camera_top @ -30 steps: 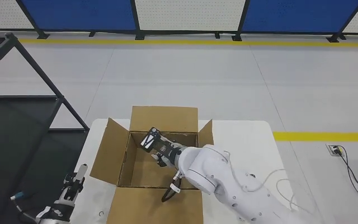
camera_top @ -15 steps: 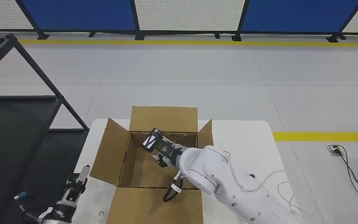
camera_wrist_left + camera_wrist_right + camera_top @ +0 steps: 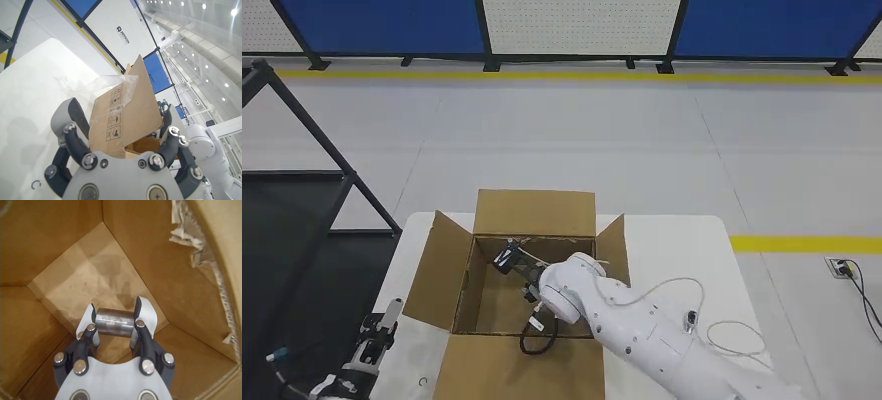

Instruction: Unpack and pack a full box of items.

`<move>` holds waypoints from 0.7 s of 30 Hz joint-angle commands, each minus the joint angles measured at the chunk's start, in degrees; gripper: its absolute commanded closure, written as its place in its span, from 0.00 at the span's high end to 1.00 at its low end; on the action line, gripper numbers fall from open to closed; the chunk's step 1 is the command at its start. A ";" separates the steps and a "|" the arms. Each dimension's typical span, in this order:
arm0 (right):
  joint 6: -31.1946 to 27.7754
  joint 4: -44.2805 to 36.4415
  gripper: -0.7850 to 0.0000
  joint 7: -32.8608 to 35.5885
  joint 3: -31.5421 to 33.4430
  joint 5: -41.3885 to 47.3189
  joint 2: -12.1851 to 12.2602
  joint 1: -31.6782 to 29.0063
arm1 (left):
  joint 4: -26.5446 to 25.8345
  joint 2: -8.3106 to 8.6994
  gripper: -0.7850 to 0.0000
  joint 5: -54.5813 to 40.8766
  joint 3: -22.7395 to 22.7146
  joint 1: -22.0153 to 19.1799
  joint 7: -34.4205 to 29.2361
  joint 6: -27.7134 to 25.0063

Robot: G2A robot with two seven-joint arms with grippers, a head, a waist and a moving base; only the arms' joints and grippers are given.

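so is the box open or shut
Open: the box has its flaps folded outward, and the right hand is inside it gripping a metal cylinder.

I had the right gripper [image 3: 115, 308] inside the cardboard box [image 3: 47, 228]; its two white fingers [image 3: 146, 311] were clamped on the flat ends of a short grey metal cylinder [image 3: 114, 322], held crosswise between them; beyond it lay the brown floor [image 3: 85, 279], marked with darker patches; whether the cylinder touched it, I couldn't tell; walls rose all round; one had a torn edge [image 3: 191, 243], ragged paper and corrugation showing.
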 commanded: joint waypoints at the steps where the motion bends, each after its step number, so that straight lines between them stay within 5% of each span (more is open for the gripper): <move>1: -0.13 4.32 0.00 -0.52 -0.72 0.69 -1.73 0.45 | -0.10 -0.01 1.00 -0.04 -0.06 0.12 0.11 -0.08; 5: -0.16 10.66 0.00 -1.38 -1.26 1.96 -4.55 1.26 | -0.21 -0.02 1.00 -0.07 -0.26 0.41 0.29 -0.13; 9: -1.48 15.17 0.28 -2.02 -1.40 2.77 -6.71 1.97 | -0.26 -0.01 1.00 0.00 -0.38 0.54 0.31 -0.16; 21: -3.18 21.19 0.40 -3.85 -0.82 2.42 -10.60 3.23 | -0.55 -0.03 1.00 0.27 -0.04 0.66 0.21 -0.34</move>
